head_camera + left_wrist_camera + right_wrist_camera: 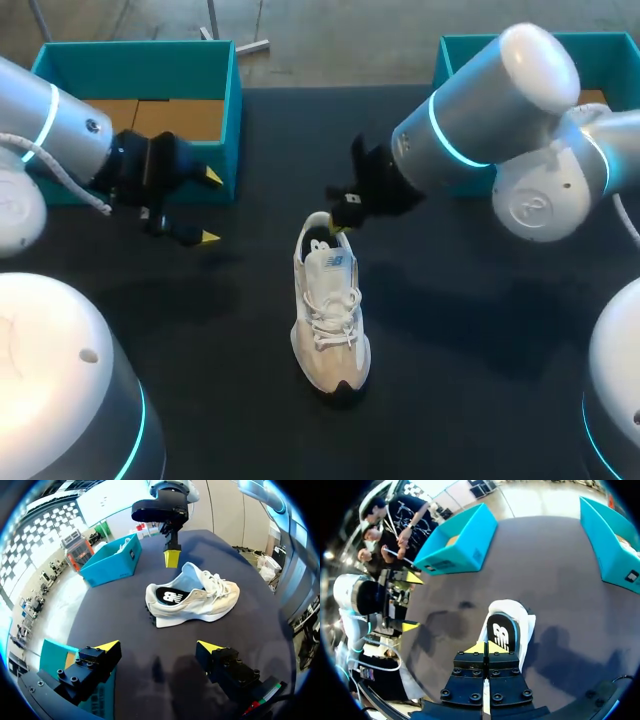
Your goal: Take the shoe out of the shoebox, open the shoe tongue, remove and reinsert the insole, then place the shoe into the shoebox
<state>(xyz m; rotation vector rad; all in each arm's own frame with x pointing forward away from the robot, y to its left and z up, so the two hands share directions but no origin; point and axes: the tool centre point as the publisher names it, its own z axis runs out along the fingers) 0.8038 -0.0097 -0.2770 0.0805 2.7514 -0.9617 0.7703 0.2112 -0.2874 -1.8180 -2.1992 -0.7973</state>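
Head view: the white lace-up sneaker [330,310] stands on the dark surface [480,330], its heel just beneath the right claw [343,218], whose yellow tips are pressed together. The left claw [210,207] is spread wide beside the teal cardboard shoebox [231,110], well apart from the sneaker.

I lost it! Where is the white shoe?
In the head view, the white lace-up sneaker stands upright near the middle of the dark table, its heel at the right gripper.

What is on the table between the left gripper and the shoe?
Nothing. The left wrist view shows only bare table between the open left gripper and the shoe.
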